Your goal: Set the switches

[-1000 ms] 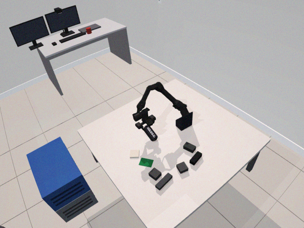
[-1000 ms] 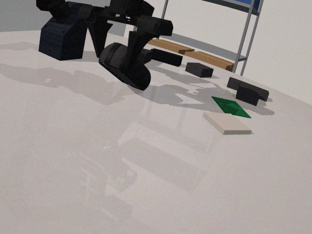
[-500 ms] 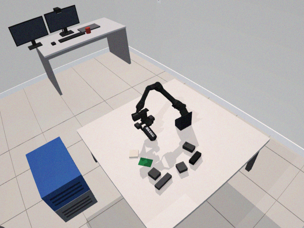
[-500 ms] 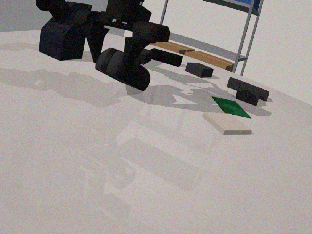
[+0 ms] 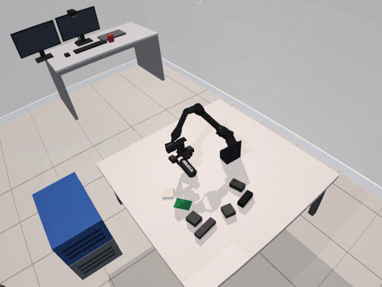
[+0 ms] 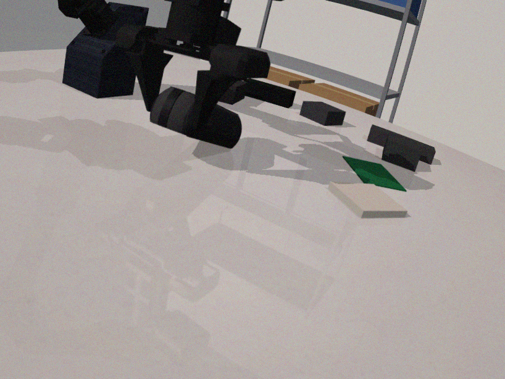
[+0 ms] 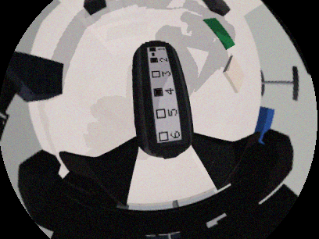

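Observation:
The dark grey controller unit (image 5: 192,173) (image 6: 222,126) (image 7: 182,98) is held upside down, its long axis slightly tilted, a little above the bench. Its underside label (image 5: 188,165) (image 7: 167,102) faces up towards the wrist camera. On the label, squares 1, 2 and 4 are filled; squares 3, 5 and 6 are empty. My gripper (image 5: 182,161) (image 6: 175,118) (image 7: 164,137) is shut on the unit, one finger on each long side, near the square 6 end in the wrist view. The rocker switches face down and are hidden in all views.
A green board (image 5: 182,204) (image 6: 375,173) (image 7: 219,33) and a cream tile (image 5: 168,193) (image 6: 368,199) (image 7: 234,74) lie beyond the unit. Several dark blocks stand farther out, including a long one (image 5: 205,228) and a square one (image 5: 228,210). The arm's base (image 5: 230,153) stands behind.

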`<state>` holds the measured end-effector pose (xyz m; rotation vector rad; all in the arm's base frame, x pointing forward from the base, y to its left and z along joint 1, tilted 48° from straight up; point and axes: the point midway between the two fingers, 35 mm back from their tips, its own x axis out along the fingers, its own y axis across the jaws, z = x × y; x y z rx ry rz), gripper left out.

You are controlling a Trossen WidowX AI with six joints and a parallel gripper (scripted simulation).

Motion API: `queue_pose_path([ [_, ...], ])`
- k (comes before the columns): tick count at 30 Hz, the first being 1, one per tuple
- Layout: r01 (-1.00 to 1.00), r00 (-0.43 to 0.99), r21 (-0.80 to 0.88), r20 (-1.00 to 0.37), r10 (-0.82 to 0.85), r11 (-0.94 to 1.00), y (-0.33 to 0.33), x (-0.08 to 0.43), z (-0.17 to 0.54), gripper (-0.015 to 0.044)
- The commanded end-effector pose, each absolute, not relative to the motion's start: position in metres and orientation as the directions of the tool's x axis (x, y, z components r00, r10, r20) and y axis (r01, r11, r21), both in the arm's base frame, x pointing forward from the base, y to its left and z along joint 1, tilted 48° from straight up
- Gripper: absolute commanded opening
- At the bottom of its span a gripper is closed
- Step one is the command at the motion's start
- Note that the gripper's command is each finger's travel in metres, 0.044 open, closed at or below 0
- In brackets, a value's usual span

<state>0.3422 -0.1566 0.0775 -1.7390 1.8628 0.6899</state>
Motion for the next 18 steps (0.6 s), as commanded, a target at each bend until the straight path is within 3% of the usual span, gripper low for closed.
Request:
queue_pose_path([
  [1, -0.998, -0.066, 0.046, -0.670, -0.740, 0.047, -0.156, 0.340, 0.072, 0.0338],
  [18, -0.998, -0.066, 0.046, -0.669, -0.740, 0.047, -0.168, 0.339, 0.067, 0.0338],
])
